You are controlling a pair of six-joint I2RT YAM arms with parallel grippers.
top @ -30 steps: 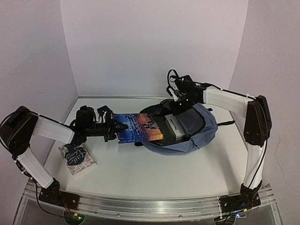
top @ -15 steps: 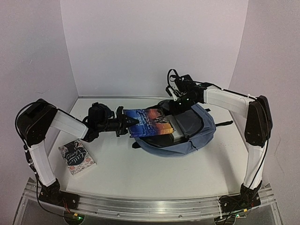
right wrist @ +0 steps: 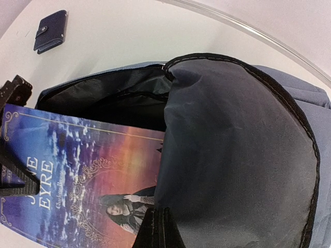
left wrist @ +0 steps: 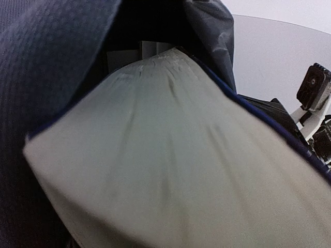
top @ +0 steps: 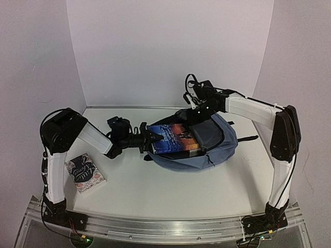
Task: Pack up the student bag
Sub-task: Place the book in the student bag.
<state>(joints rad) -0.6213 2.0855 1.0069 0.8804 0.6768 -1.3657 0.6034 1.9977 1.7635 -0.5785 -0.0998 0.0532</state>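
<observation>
Slate-blue fabric marks the student bag [top: 212,152], which lies on its back at the far middle-right of the white worktop [top: 155,191], close to the back wall. Its mouth faces left. The black zip edge runs round the opening, and the grey-lined flap [right wrist: 232,129] is raised over it like a hood.

The right hand [top: 199,107] reaches in from the far right. Its fingers are pinched fully together on the rim of that flap and hold it up, which the right wrist view shows at its lower edge [right wrist: 158,219].

The left hand [top: 150,139] comes in low from the left, its jaws narrowed onto the near-left edge of a blue book [top: 173,138] with a sunset cover. The book lies flat and level. Its right part is under the flap and inside the mouth, while its left edge and the hand are outside the zip line. In the left wrist view the pale page block [left wrist: 170,155] fills most of the picture, with bag fabric [left wrist: 51,57] close along its left side and dark space ahead of its far corner.

Bare worktop runs from the front of the bag to the near rail. A small patterned book [top: 85,174] lies flat at the near left, beside the left arm's upright link and well apart from the bag. A small dark wallet [right wrist: 50,32] lies on open worktop beyond the bag's mouth, clear of it.
</observation>
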